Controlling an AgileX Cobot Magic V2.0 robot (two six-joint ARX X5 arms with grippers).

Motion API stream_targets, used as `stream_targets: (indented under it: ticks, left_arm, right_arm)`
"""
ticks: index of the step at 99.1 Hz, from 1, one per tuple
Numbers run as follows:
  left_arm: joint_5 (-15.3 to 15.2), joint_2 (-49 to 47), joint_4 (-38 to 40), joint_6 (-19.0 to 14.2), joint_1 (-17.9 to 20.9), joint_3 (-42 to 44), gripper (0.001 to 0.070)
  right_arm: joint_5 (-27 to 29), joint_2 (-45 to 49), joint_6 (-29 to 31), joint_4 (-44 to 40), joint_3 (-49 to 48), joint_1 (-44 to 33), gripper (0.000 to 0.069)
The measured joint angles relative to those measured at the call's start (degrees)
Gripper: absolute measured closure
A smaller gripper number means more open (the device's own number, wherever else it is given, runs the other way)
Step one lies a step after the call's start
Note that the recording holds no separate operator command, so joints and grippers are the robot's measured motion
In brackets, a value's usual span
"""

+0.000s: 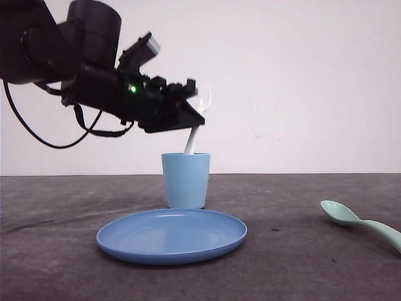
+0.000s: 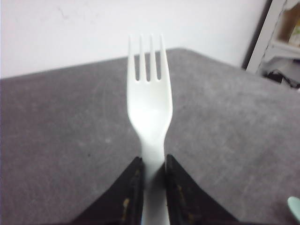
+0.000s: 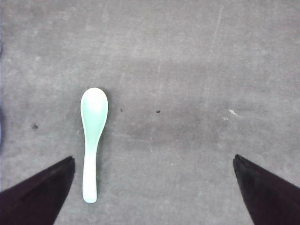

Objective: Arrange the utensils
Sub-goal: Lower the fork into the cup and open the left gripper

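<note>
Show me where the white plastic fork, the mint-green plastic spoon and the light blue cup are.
White plastic fork (image 2: 149, 105): left wrist view, on the head under the tines.
Mint-green plastic spoon (image 3: 93, 107): right wrist view, on the oval bowl.
Light blue cup (image 1: 185, 180): front view, on the outer wall.

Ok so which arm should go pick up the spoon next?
The right: its open gripper hangs over the mint-green spoon lying on the table, while the left gripper is shut on the white fork above the cup.
</note>
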Motion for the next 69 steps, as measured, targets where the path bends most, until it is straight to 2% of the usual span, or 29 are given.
stream_targets:
  ticks: [41, 48, 61, 69]
  left_arm:
    - [0.0, 2.3, -0.8, 0.9, -0.2, 0.0, 0.0657]
    - [0.0, 2.3, -1.3, 1.0, -0.2, 0.0, 0.0621]
    - [0.0, 2.3, -1.2, 1.2, -0.2, 0.0, 0.0509]
    - [0.0, 2.2, -1.5, 0.9, -0.2, 0.0, 0.0480]
  right_arm:
    - [0.0, 0.0, 0.0, 0.0, 0.0, 0.0, 0.0011]
    - [0.0, 0.0, 0.0, 0.0, 0.0, 0.0, 0.0011]
    - [0.0, 0.0, 0.0, 0.0, 0.0, 0.0, 0.0011]
    - [0.0, 0.0, 0.0, 0.0, 0.0, 0.0, 0.0011]
